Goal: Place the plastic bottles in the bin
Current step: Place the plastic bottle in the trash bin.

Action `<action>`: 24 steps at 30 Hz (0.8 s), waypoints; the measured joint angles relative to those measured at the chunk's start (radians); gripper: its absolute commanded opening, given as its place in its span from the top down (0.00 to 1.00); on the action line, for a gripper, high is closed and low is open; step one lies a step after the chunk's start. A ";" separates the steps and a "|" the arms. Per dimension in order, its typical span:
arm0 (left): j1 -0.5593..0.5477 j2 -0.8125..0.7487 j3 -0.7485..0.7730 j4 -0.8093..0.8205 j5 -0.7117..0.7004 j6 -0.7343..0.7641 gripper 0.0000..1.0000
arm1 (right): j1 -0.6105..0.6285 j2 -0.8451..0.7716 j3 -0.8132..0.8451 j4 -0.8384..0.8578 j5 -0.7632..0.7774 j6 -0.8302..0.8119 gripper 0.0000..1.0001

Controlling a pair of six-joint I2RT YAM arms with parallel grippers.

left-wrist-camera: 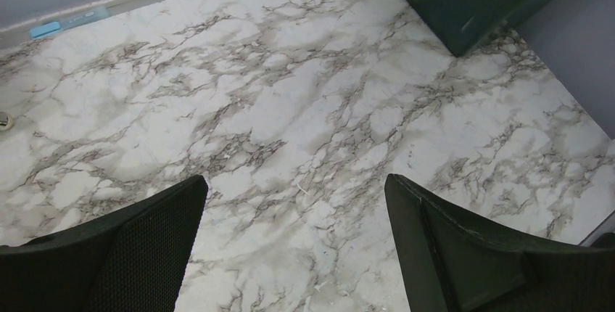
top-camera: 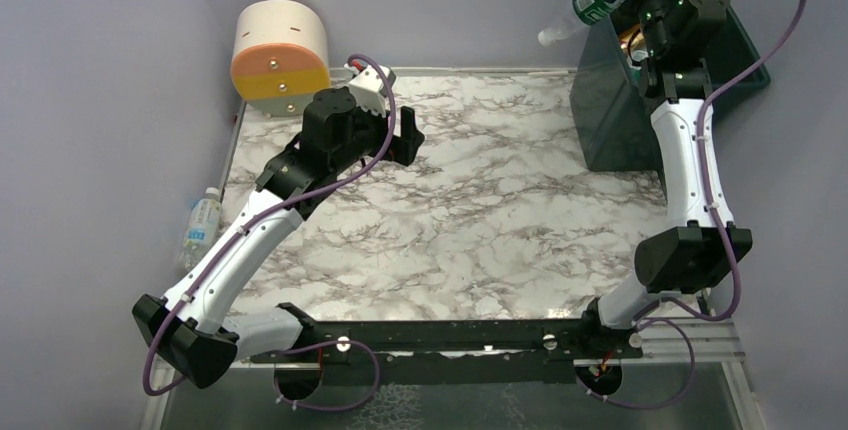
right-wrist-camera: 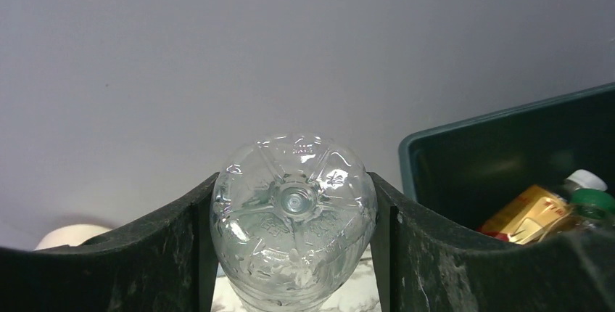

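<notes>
Two arms out.
Left arm (top-camera: 250, 240) low, left gripper (left-wrist-camera: 296, 189) spread wide; right arm (top-camera: 685, 165) raised high, right gripper (right-wrist-camera: 294, 181) clamped on clear bottle (top-camera: 565, 22).

Bin (top-camera: 605, 120) interior mostly behind the right arm (top-camera: 684, 160), held bottle (right-wrist-camera: 294, 218) cap in view.

Table top (left-wrist-camera: 290, 109): looked like smooth white-and-grey marble, faintly shiny.
Bin (left-wrist-camera: 464, 0): was dark green plastic, smooth, with a dull sheen.
Bottle (right-wrist-camera: 294, 210), left of the bin: was clear glossy plastic, its base moulded in ribs.
Right fingers (right-wrist-camera: 450, 254): were black, matt, scuffed grey.
Left fingers (left-wrist-camera: 123, 261): were black, matt, one pad finely meshed.
</notes>
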 measured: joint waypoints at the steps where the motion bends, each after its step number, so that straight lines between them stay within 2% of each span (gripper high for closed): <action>1: 0.000 0.000 0.000 0.000 0.000 0.000 0.01 | 0.000 -0.002 -0.008 0.016 0.022 -0.009 0.46; 15: 0.002 0.001 0.000 -0.003 0.000 0.000 0.01 | 0.000 -0.084 -0.172 0.348 0.328 -0.102 0.47; 24: 0.002 0.001 0.000 -0.008 0.000 0.000 0.01 | 0.000 -0.106 -0.250 0.540 0.462 -0.202 0.48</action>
